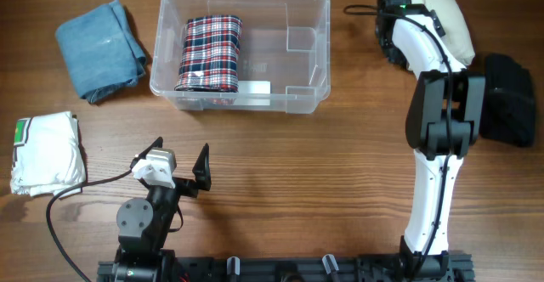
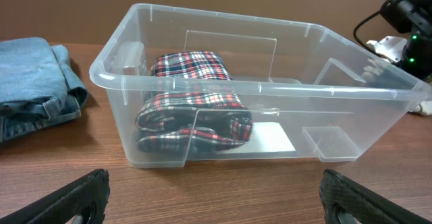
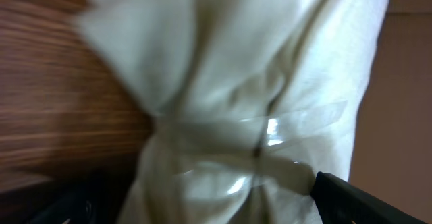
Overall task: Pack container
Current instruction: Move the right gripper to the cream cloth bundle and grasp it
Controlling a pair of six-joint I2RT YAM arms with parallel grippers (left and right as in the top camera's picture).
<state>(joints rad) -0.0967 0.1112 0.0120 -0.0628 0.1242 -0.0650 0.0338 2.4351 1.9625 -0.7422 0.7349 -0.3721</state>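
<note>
The clear container [image 1: 326, 44] stands at the back middle of the table, with a rolled red plaid cloth [image 1: 210, 53] lying in its left half. In the left wrist view the container [image 2: 270, 90] and the plaid roll [image 2: 196, 109] are straight ahead. My left gripper [image 1: 178, 167] is open over bare wood well short of the container, and its fingertips [image 2: 77, 197] hold nothing. My right gripper [image 1: 406, 19] is at the back right, against a cream cloth bundle [image 1: 450, 23]. The taped bundle [image 3: 256, 116] fills the right wrist view and lies between the wide-open jaws.
Folded blue jeans [image 1: 100, 48] lie left of the container. A folded white cloth [image 1: 47, 153] sits at the left edge. A black cloth [image 1: 507, 99] lies at the far right beside the right arm. A cable runs near the left arm's base.
</note>
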